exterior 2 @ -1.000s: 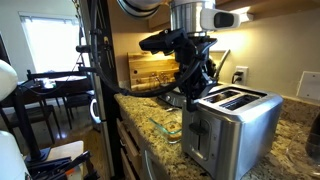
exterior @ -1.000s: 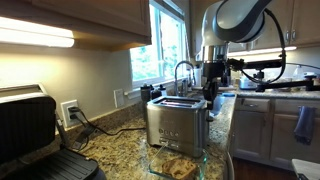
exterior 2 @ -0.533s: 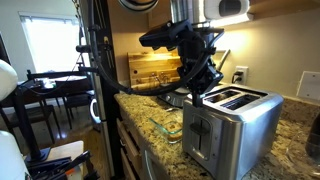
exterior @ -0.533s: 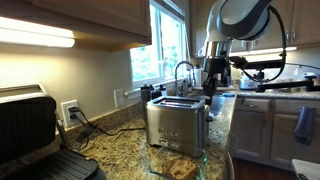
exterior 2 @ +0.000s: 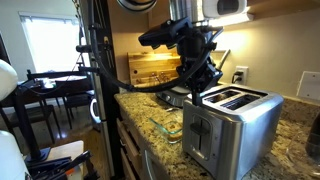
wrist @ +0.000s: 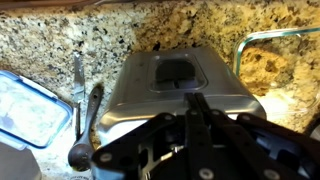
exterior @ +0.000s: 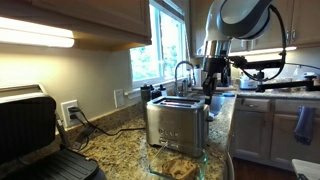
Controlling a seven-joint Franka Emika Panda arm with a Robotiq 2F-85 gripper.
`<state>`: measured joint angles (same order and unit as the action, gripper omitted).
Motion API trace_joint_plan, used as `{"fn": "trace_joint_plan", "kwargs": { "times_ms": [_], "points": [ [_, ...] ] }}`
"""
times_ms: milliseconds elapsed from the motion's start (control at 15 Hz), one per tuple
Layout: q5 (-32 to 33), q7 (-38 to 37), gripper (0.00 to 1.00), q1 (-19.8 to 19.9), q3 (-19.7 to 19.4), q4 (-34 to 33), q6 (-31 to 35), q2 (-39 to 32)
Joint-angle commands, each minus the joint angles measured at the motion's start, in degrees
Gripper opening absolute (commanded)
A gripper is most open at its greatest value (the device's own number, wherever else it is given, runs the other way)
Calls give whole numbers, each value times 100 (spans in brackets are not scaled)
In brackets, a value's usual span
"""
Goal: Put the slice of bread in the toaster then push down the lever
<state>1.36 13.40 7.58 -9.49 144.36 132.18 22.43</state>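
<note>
The brushed-steel toaster (exterior: pixel 177 122) (exterior 2: pixel 236 124) (wrist: pixel 180 88) stands on the granite counter. In the wrist view I see it from above, and its slot (wrist: pixel 180 71) is dark. My gripper (exterior: pixel 211 93) (exterior 2: pixel 201 88) (wrist: pixel 194 98) is shut with nothing between its fingers. It hangs just over the toaster's end, fingertips pressed together and pointing at the top edge of that end. The slice of bread lies in a glass dish, not inside the slot.
A glass dish (exterior: pixel 178 165) (exterior 2: pixel 166 128) (wrist: pixel 278 55) sits on the counter next to the toaster. A black grill press (exterior: pixel 35 135) stands farther along the counter. A blue-rimmed container (wrist: pixel 28 105) and a utensil (wrist: pixel 86 125) lie on the toaster's other side. A wooden board (exterior 2: pixel 152 70) leans at the back.
The gripper shifted slightly above the toaster's end and is still moving slowly. It stays shut throughout.
</note>
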Motion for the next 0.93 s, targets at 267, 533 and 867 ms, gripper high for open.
{"fn": "trace_joint_plan", "kwargs": {
  "times_ms": [267,533,867],
  "points": [
    [186,-19,3,118,-80,208,-100,392],
    [301,-74,3,131,-36,205,-121,343],
    [385,-124,3,120,2,224,-116,295]
  ]
}}
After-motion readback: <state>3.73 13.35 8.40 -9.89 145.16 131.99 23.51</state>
